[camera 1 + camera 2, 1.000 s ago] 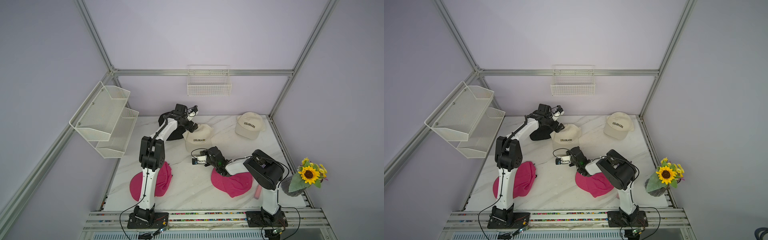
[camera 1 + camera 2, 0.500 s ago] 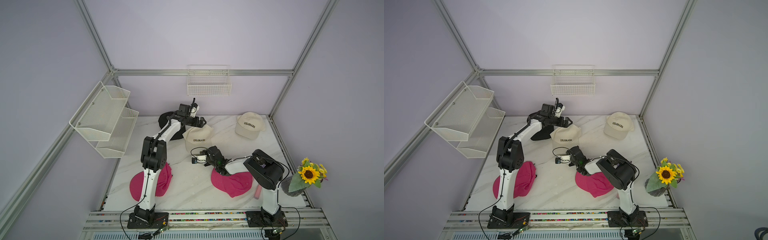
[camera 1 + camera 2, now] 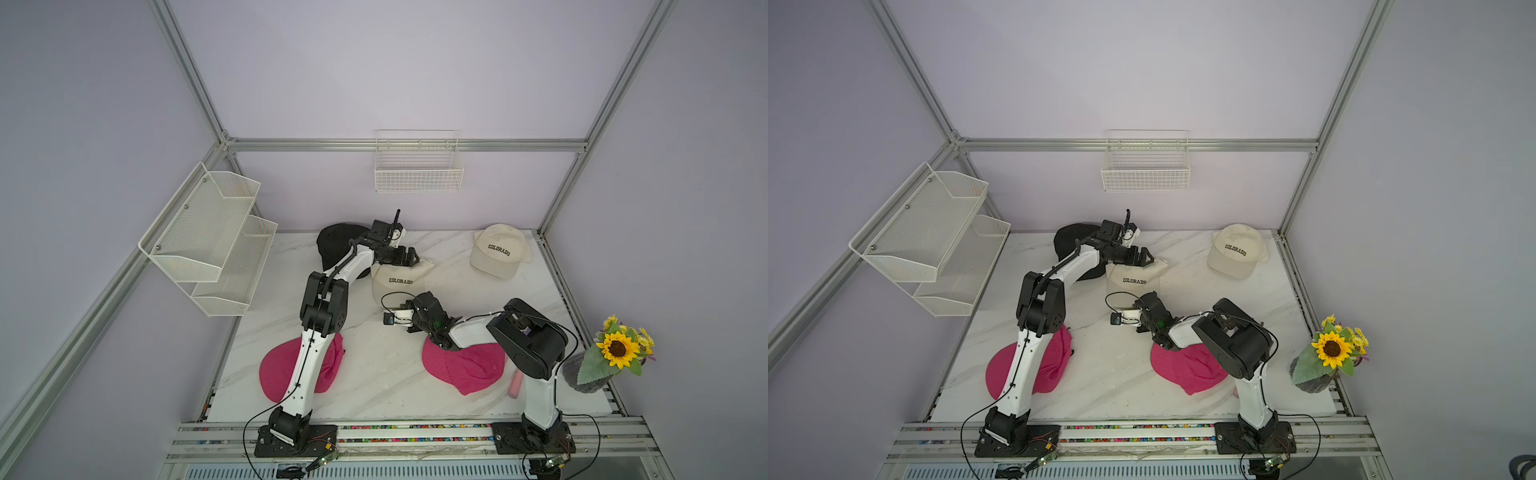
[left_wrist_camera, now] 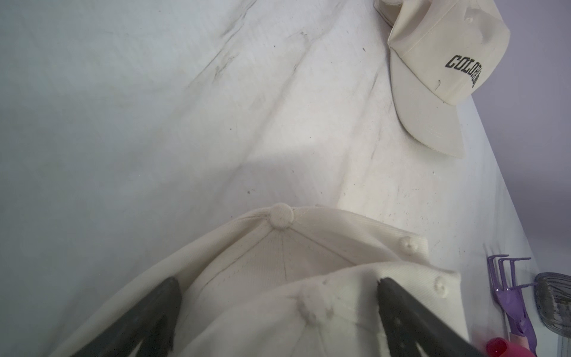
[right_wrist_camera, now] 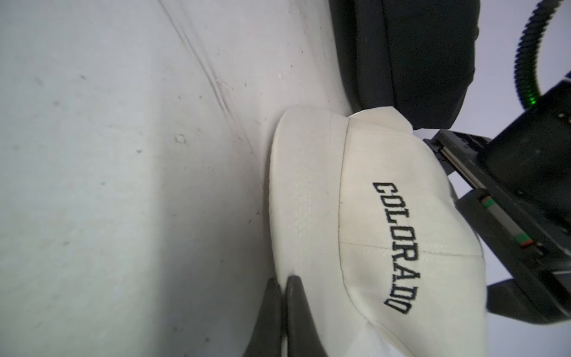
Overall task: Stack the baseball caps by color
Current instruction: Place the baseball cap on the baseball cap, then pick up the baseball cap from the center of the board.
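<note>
Counter (image 3: 374, 374) bare lower centre, between left pink cap (image 3: 274, 370) and right pink cap (image 3: 469, 370): free lane. Bare strip upper centre-right between cream cap pile (image 3: 397, 282) and lone cream cap (image 3: 496, 253). Sunflower vase (image 3: 598, 365) blocks right edge.

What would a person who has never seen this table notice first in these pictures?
Brightest are the left pink cap and the right pink cap, at the front of the table, each partly under an arm. Next come the middle cream cap, lettered COLORADO, with the open left gripper over it, and the far cream cap in the back right corner. A sunflower stands by the right edge.
</note>
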